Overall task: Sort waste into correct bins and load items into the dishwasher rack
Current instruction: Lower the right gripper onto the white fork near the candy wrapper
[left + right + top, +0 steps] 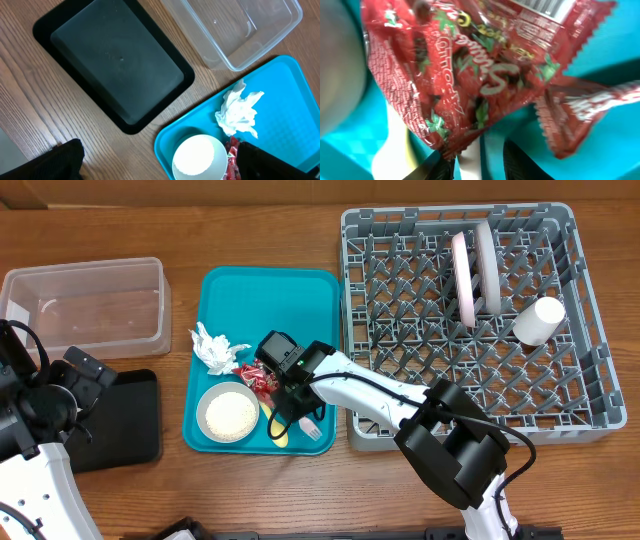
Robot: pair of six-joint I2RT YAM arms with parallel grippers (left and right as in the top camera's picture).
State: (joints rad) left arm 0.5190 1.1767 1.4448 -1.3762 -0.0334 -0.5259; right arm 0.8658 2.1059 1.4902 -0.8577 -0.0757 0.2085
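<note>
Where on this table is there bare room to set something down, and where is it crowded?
Bare: the teal tray beyond the napkin; the clear tub and black tray, both holding nothing; the rack left of the two plates. Crowded: the tray's front, with wrappers, bowl, cutlery and the right end effector.

Brown wood-grain table [260, 240]

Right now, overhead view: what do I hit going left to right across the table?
clear tub → crumpled napkin → red wrappers → white plate → grey-green plate → white cup. Left out as overlapping: black tray, rice bowl.
</note>
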